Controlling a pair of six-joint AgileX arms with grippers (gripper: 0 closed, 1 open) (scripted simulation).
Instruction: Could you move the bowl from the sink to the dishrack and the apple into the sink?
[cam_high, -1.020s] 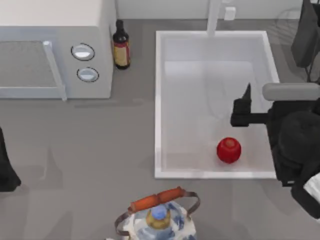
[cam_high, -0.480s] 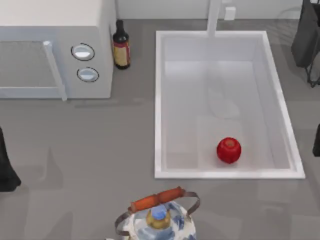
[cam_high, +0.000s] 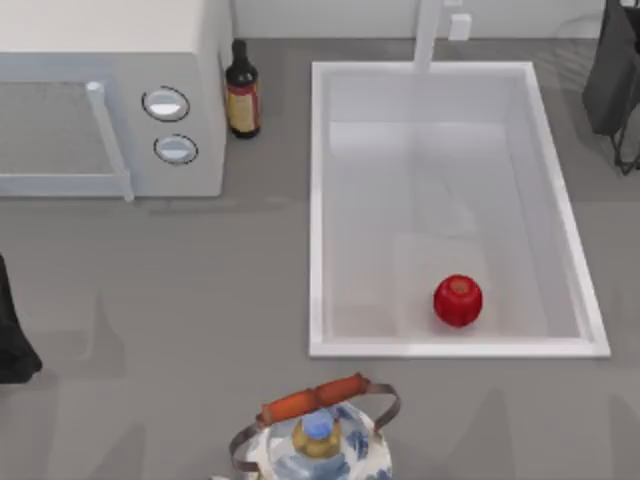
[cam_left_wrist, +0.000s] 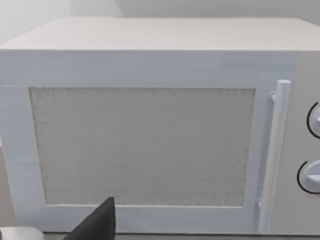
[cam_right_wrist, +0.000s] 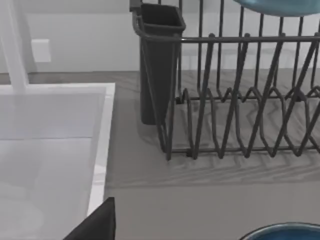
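Right arm has pulled back from over the sink (cam_high: 318, 210) and left the top view; nothing else has shifted.

By these pictures the task looks all but finished. The sink holds no bowl; its white floor is bare apart from the apple. The dishrack (cam_right_wrist: 235, 38) stands on the counter just beside the sink's right rim, with a dark cup holder at its near corner. In the right wrist view a glossy blue curve sits at the top of the rack wires. I take that for the bowl (cam_right_wrist: 280, 4), resting in the rack, though too little of it shows to be sure. A blue rim (cam_right_wrist: 282, 231) also crosses the near edge of that view, and I cannot tell what it belongs to. The apple (cam_high: 458, 300) lies in the sink near its front edge, about midway across, apart from the walls.

Right gripper (cam_right_wrist: 95, 222) hangs off the sink's right side, facing the rack. Left gripper (cam_left_wrist: 97, 222) is parked at the table's left, facing the microwave (cam_left_wrist: 150, 125). Whether either is open or closed, I cannot tell.

Left to do, as I judge it: nothing more than settling the arms.
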